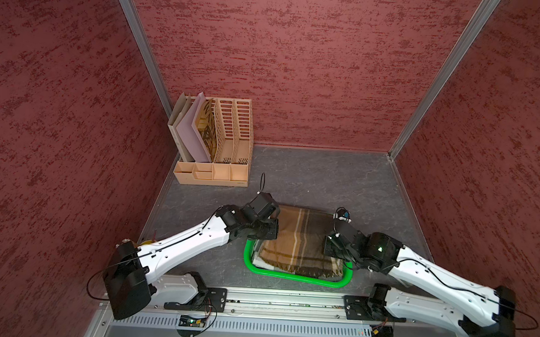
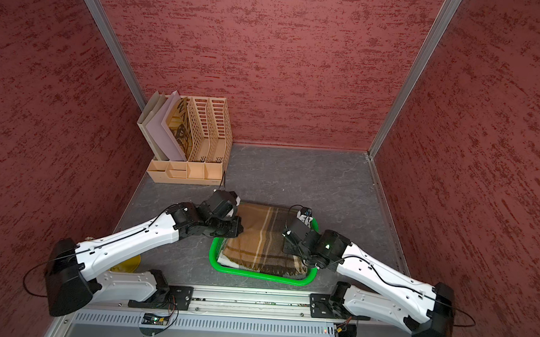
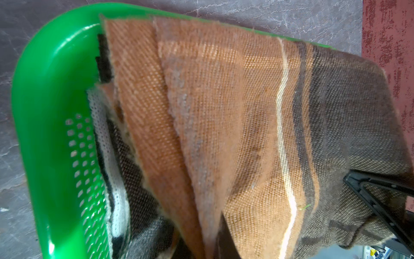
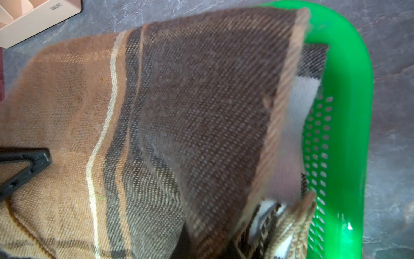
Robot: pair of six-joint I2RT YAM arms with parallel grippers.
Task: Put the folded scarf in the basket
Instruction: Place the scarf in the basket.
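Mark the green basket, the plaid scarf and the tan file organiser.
bright green perforated plastic basket (image 3: 44, 101): left wrist view, smooth rim.
folded brown plaid woven scarf (image 1: 293, 240): a top view, upper fold.
tan slotted plastic file organiser (image 1: 226, 125): a top view, slotted divider.

Left arm (image 1: 178, 250) and right arm (image 1: 431, 273) reach inward — left fingers (image 4: 37, 159) and right fingers (image 3: 356, 180) pinched closed.

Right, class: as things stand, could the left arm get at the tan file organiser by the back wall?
Probably, but not freely: bare table lies between the left hand and the file organiser, yet that hand is shut on the scarf over the basket, so it must let go first.
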